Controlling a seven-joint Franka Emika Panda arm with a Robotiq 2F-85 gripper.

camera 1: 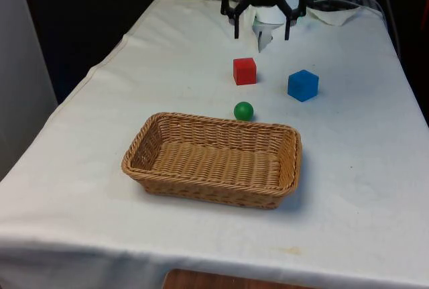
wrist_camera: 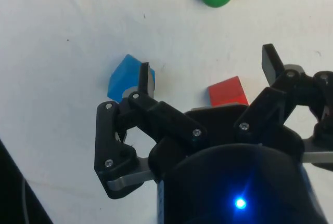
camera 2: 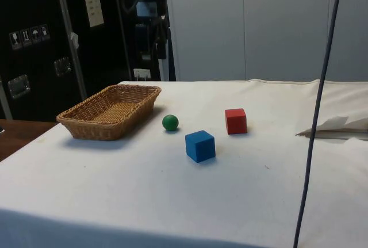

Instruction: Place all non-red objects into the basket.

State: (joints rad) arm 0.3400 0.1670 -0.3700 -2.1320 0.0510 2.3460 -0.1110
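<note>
gripper (camera 1: 262, 34) spread, high | red cube (camera 1: 244, 71) beside blue cube (camera 1: 303, 85), beyond green ball (camera 1: 243, 110)

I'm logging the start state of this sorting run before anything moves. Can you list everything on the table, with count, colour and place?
basket: one, tan wicker, empty, on the near part of the table.
green ball: one, green, on the cloth just beyond the basket's far rim.
red cube: one, red, beyond the ball.
blue cube: one, blue, towards the front view's right of the red cube.
white cloth: one, white, covering the table.
gripper: one, black, open, raised above the table's far end, holding nothing.
</note>
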